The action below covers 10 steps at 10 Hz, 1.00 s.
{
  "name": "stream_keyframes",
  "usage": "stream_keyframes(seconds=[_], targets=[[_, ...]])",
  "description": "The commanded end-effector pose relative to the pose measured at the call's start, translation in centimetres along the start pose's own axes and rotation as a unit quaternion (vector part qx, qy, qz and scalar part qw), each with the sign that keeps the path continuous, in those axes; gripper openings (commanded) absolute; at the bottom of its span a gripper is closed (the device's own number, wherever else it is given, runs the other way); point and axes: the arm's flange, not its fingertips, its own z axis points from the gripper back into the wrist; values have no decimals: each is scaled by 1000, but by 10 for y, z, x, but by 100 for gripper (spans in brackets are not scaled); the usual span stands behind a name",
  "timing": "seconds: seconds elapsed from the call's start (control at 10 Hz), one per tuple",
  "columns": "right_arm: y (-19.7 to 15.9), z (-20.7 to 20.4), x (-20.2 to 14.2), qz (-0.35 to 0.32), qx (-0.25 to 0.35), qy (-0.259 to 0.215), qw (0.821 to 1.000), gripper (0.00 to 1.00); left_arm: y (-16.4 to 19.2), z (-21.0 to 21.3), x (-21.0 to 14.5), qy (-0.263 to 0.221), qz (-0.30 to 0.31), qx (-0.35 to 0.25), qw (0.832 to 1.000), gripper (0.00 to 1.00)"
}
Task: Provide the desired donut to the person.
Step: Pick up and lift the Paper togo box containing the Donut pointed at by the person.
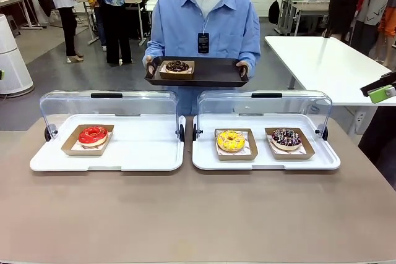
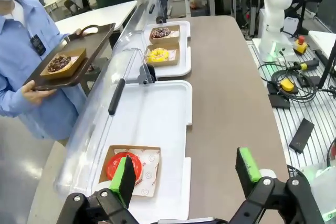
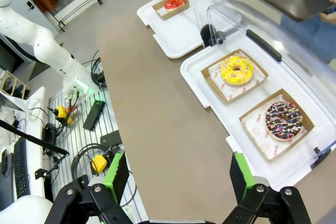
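Empty, jaws-apart left gripper (image 2: 186, 170) and right gripper (image 3: 178, 174) at wrist-frame bottoms — chocolate donut (image 1: 177, 66) on person's (image 1: 179, 29) tray (image 1: 216, 77), upper centre — risk of grabbing wrong remaining donut, desired one unclear, or clipping raised lid (image 1: 108, 106).

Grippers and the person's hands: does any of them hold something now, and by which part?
The left gripper and the right gripper are open and hold nothing. The person's hands grip the dark tray by its two short ends.
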Motion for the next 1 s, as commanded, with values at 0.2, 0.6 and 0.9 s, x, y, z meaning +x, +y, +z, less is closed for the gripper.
stream_keyframes(seconds=[0.2, 0.6, 0.9], targets=[[1, -1, 1, -5, -1, 3, 1000, 100, -19, 1, 8, 45, 12, 11, 999, 100], [1, -1, 1, -5, -1, 3, 1000, 100, -7, 2, 3, 9, -3, 1, 1000, 100], [1, -1, 1, -5, -1, 3, 1000, 100, -7, 2, 3, 9, -3, 1, 1000, 100]])
